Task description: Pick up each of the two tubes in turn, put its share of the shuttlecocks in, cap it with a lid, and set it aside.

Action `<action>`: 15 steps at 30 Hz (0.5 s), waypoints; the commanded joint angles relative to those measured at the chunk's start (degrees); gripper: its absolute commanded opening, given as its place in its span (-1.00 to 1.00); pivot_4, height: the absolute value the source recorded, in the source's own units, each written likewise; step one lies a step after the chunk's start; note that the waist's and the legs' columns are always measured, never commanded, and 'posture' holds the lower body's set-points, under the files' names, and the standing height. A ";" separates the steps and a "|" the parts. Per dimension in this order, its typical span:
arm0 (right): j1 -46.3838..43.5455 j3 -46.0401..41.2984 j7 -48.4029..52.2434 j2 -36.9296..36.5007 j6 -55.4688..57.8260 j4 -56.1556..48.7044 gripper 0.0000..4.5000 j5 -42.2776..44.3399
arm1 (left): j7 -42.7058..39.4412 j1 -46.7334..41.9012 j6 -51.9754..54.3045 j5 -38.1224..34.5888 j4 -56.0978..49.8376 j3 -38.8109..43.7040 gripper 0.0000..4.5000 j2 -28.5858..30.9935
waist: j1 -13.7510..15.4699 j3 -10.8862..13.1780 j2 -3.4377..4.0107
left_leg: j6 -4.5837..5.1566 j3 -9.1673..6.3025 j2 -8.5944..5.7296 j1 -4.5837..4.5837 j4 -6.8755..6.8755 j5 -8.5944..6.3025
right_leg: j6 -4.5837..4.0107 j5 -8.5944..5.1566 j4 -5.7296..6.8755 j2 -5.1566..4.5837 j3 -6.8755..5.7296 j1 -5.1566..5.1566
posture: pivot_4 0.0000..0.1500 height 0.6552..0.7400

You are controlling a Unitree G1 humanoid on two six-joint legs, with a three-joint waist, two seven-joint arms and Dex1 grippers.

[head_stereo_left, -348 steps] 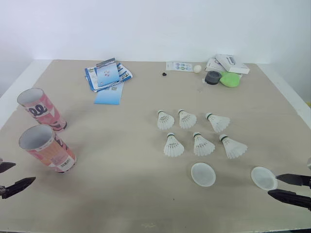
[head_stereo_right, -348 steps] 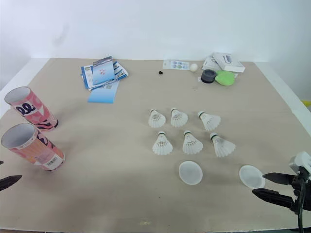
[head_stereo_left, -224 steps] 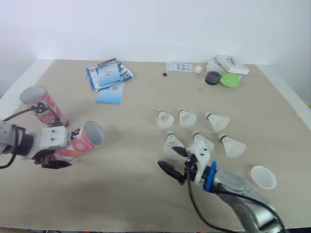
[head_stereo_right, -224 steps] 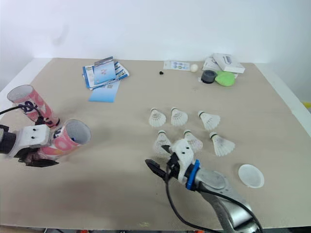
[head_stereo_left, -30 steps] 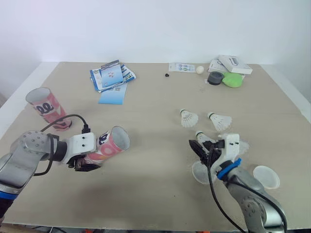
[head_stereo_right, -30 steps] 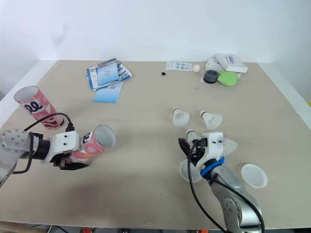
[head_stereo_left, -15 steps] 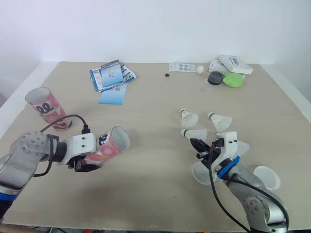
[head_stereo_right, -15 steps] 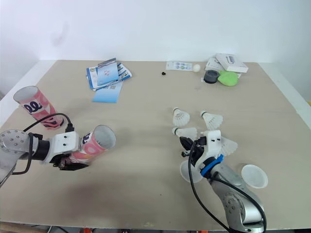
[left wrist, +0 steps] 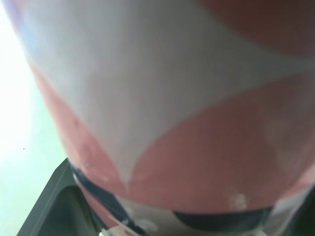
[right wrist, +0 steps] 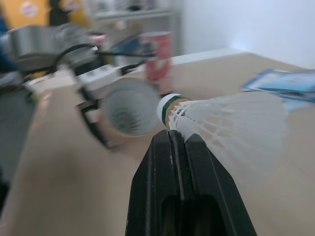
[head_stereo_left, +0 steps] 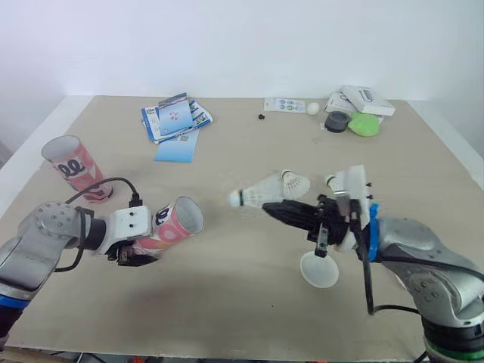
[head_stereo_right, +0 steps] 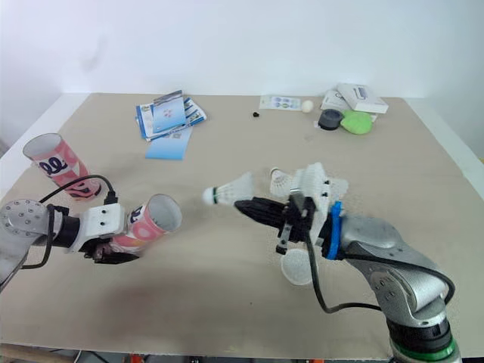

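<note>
My left gripper [head_stereo_left: 130,257] is shut on a pink tube [head_stereo_left: 172,224], which it holds tilted low over the table with its open mouth facing right. That tube [left wrist: 172,98] sits close against the left wrist camera. My right gripper [head_stereo_left: 274,210] is shut on the feathers of a white shuttlecock [head_stereo_left: 261,192], held in the air with its cork pointing at the tube's mouth [right wrist: 128,112], a short gap away. A second pink tube [head_stereo_left: 72,168] stands at the far left. Two shuttlecocks [head_stereo_left: 295,183] lie behind my right gripper. A clear lid [head_stereo_left: 319,270] lies below it.
Blue leaflets [head_stereo_left: 174,122] lie at the back left. At the back right are a card [head_stereo_left: 283,104], a small white ball [head_stereo_left: 313,108], a black cap [head_stereo_left: 335,121], a green object [head_stereo_left: 363,125] and a white box [head_stereo_left: 367,100].
My right gripper closed on a shuttlecock, lifted it off the table and carried it left toward the tube's mouth. The left gripper closed on its tube and tilted it low over the table.
</note>
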 commanded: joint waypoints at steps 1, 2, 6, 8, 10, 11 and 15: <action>-6.75 6.49 3.93 0.57 -4.99 2.47 -0.97 -6.10 | -0.04 0.20 -0.13 0.07 0.62 -1.99 0.50 -0.84 | -0.04 0.00 0.00 | 0.00 0.01 0.00 0.01 0.02 0.00 | 0.00 0.01 0.00 0.00 0.00 0.00 | 1.00 1.00; -9.28 9.49 4.70 1.60 -7.01 4.49 -0.97 -9.11 | -0.08 0.15 -0.21 0.09 0.72 -2.04 0.50 -0.83 | -0.11 0.00 0.00 | 0.01 0.02 0.00 0.01 0.02 0.00 | 0.00 0.03 0.00 0.00 0.00 0.00 | 1.00 1.00; -15.76 18.04 6.55 5.52 -12.80 10.55 -0.97 -17.81 | -0.16 -0.07 -0.14 -0.04 0.70 -2.07 0.50 -0.76 | -0.04 0.00 -0.03 | 0.10 0.02 0.02 0.01 0.03 0.07 | -0.05 0.13 -0.01 0.02 -0.05 -0.03 | 1.00 1.00; -17.42 21.97 8.26 6.46 -16.98 13.22 -0.97 -22.69 | -0.15 -0.06 -0.03 -0.12 0.59 -1.91 0.50 -0.66 | -0.02 0.01 -0.01 | 0.10 0.04 0.02 0.01 0.03 0.07 | -0.05 0.13 -0.01 0.01 -0.04 -0.05 | 1.00 1.00; -17.85 23.58 9.37 7.11 -19.47 14.77 -0.97 -24.94 | -0.15 0.08 0.02 -0.16 0.49 -1.74 0.50 -0.53 | 0.09 -0.01 -0.04 | 0.10 0.02 0.01 -0.04 0.03 0.06 | -0.04 0.12 -0.01 0.00 -0.06 -0.06 | 1.00 1.00; -18.09 24.12 9.83 7.65 -20.09 15.32 -0.97 -25.43 | -0.12 0.25 0.07 -0.21 0.38 -1.61 0.50 -0.43 | 0.12 -0.01 -0.04 | 0.10 -0.01 0.01 -0.06 0.03 0.06 | -0.05 0.12 -0.02 -0.01 -0.08 -0.06 | 1.00 1.00; -19.26 25.15 11.05 10.03 -21.42 16.81 -0.97 -26.61 | 0.07 0.79 0.35 -0.39 -0.12 -1.38 0.50 -0.25 | 0.12 0.00 -0.03 | 0.10 0.01 0.01 -0.07 0.03 0.06 | -0.08 0.13 -0.02 -0.02 -0.08 -0.07 | 1.00 1.00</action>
